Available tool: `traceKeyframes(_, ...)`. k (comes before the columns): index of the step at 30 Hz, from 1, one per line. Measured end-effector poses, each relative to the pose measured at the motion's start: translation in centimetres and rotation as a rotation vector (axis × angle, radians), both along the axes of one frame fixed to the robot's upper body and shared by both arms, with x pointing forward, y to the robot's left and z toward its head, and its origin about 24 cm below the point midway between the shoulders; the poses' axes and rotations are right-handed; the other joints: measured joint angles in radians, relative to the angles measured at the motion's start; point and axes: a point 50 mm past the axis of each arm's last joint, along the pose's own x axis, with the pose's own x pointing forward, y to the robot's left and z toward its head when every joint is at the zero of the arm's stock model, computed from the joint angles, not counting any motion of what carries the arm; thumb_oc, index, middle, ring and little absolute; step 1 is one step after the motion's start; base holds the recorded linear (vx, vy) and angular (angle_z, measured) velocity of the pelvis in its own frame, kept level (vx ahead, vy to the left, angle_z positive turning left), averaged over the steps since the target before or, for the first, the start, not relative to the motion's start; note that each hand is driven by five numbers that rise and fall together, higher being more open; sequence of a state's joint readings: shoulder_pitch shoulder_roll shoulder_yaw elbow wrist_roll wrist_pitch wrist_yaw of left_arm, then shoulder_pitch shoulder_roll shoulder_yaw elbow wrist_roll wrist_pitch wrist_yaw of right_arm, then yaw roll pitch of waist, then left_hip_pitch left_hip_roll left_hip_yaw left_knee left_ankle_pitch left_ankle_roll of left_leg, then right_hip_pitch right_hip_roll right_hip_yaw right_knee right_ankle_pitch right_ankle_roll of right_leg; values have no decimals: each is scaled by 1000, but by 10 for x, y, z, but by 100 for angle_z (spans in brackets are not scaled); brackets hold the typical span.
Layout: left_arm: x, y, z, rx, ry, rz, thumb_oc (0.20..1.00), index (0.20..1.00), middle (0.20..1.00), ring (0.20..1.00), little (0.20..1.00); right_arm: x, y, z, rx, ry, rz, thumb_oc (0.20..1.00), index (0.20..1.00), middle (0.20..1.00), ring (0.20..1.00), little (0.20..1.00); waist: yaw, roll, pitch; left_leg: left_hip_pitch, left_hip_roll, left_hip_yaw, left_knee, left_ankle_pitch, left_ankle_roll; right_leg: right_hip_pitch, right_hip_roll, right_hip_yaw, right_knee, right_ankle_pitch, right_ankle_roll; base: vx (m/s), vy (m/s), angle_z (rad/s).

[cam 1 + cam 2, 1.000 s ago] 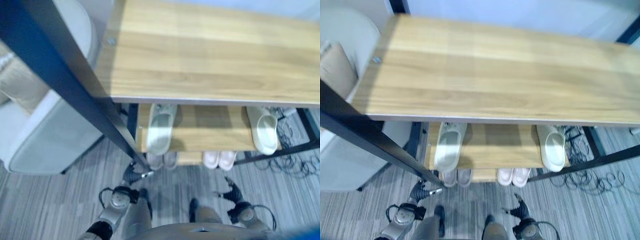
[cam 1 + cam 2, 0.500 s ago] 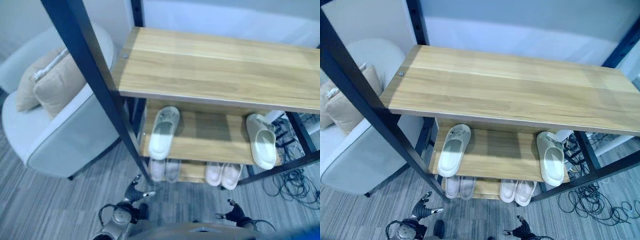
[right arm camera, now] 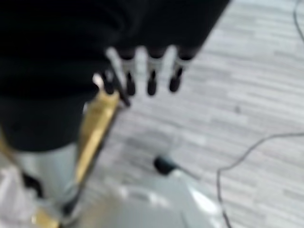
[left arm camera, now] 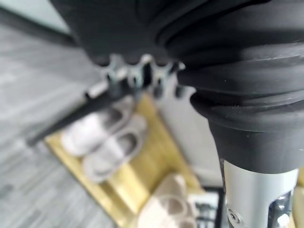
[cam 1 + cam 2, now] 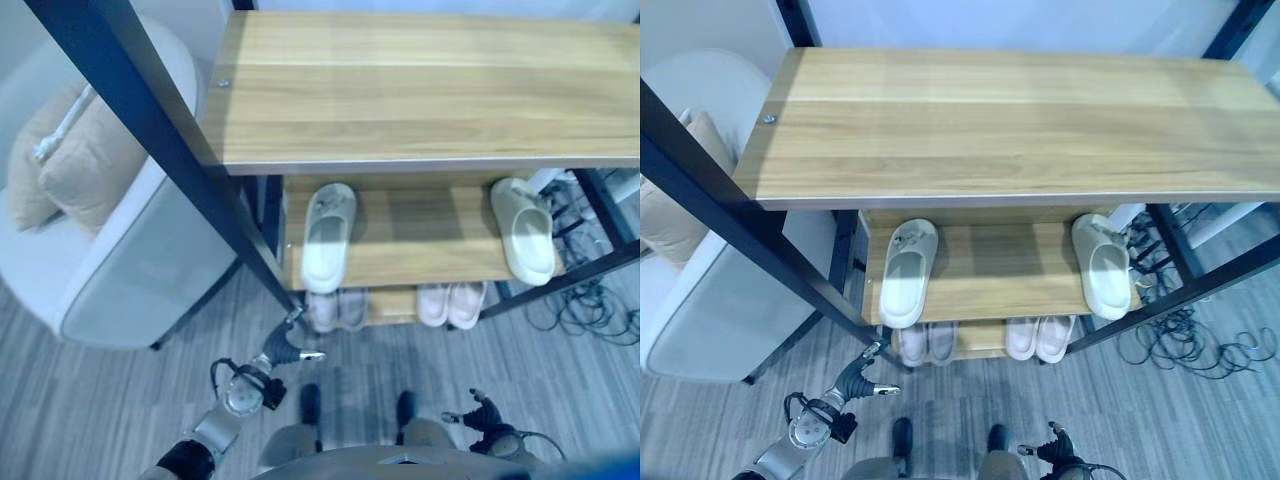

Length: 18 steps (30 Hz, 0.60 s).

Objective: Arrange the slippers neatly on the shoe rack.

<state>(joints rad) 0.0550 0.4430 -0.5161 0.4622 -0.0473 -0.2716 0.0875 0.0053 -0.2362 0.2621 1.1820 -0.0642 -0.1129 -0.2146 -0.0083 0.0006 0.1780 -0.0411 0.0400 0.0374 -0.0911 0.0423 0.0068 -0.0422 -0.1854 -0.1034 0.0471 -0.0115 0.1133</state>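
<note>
The rack (image 5: 1020,120) has a wide wooden top with shelves below. On the middle shelf (image 5: 1000,275) lie two pale slippers, well apart: the left slipper (image 5: 908,272) near the left post, the right slipper (image 5: 1102,267) at the right end, its heel hanging just over the near edge. Both heels point to the near edge. On the bottom shelf two pale pairs sit side by side — the grey pair (image 5: 926,342) and the pink pair (image 5: 1037,338) — only their toes showing.

The left hand (image 5: 285,345) hangs low by the rack's near-left post, fingers straight, holding nothing. The right hand (image 5: 480,411) sits low at the near right, partly cut off, fingers relaxed and empty.
</note>
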Motion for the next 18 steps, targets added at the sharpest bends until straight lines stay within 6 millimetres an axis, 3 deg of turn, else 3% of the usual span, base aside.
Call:
traceKeyframes(2, -4, -2, 11, -21, -31, -54, 1000, 1000, 1000, 1000, 1000, -4, 1, -2, 3, 27, 14, 1000, 1000, 1000, 1000, 1000, 9, -10, -11, 7, -10, -23, -1, 3, -24, 70, 8, 11, -121, -9, 4, -32, -159, 23)
traceKeyframes(3, -5, -6, 12, -40, -31, -65, 1000, 1000, 1000, 1000, 1000, -1, -3, 0, -12, 26, 23, 1000, 1000, 1000, 1000, 1000, 19, 2, -16, 9, -2, -24, -2, 10, -32, 86, 19, 11, -142, 7, 0, -34, -197, 2)
traceKeyframes(6, -12, -17, 28, -109, -63, -145, 1000, 1000, 1000, 1000, 1000, 4, -10, 4, -31, 6, 50, 1000, 1000, 1000, 1000, 1000, 14, 19, -28, 31, 39, -23, -2, 16, -46, 106, 58, 17, -147, 4, -6, -39, -162, -8)
traceKeyframes(9, -6, -26, 44, -143, -112, -234, 1000, 1000, 1000, 1000, 1000, 6, -17, 6, -59, 7, 73, 1000, 1000, 1000, 1000, 1000, 7, 15, -57, 24, 68, -37, 3, 24, -73, 109, 93, 3, -147, -3, -15, -94, -184, 8)
traceKeyframes(12, -4, -25, 45, -109, -101, -299, 1000, 1000, 1000, 1000, 1000, 6, -14, 5, -52, 10, 84, 1000, 1000, 1000, 1000, 1000, 4, -1, -66, 22, 89, -52, 2, 32, -86, 110, 119, -1, -147, -3, -35, -209, -133, 9)
traceKeyframes(16, -7, -33, 42, -113, -77, -351, 1000, 1000, 1000, 1000, 1000, 2, -20, 5, -73, 32, 89, 1000, 1000, 1000, 1000, 1000, 3, 3, -61, -29, 94, -78, 32, 47, -108, 85, 124, -31, -147, -1, -71, -181, 11, 22)
traceKeyframes(17, -8, -36, 42, -110, -71, -368, 1000, 1000, 1000, 1000, 1000, -1, -22, 5, -76, 37, 84, 1000, 1000, 1000, 1000, 1000, -7, 3, -61, -32, 81, -66, 44, 35, -106, 88, 111, -51, -147, 4, -80, -113, 63, 28)
traceKeyframes(18, -9, -39, 44, -116, -79, -384, 1000, 1000, 1000, 1000, 1000, -2, -27, 6, -87, 41, 82, 1000, 1000, 1000, 1000, 1000, -14, 9, -63, -49, 62, -47, 82, -2, -86, 92, 94, -52, -147, -2, -63, -47, 145, 15)
